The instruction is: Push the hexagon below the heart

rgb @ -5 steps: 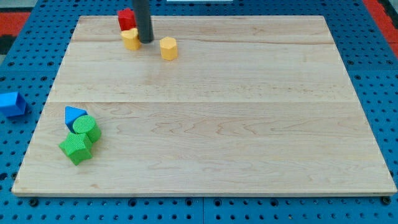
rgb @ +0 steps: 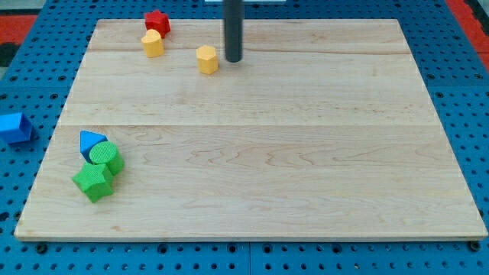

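Observation:
A yellow hexagon block [rgb: 206,59] lies near the top of the wooden board [rgb: 252,130]. A yellow heart block [rgb: 152,43] lies to its upper left, just below a red block [rgb: 158,22] at the board's top edge. My tip [rgb: 233,59] is on the board just to the right of the yellow hexagon, a small gap apart from it. The rod rises out of the view's top.
At the board's lower left a blue triangular block [rgb: 91,140], a green round block [rgb: 106,158] and a green block [rgb: 93,182] sit bunched together. A blue block [rgb: 14,127] lies off the board on the blue pegboard at the view's left.
My tip has moved right, from beside the yellow heart to the right side of the yellow hexagon. The heart has shifted slightly up and left. The red block is now uncovered.

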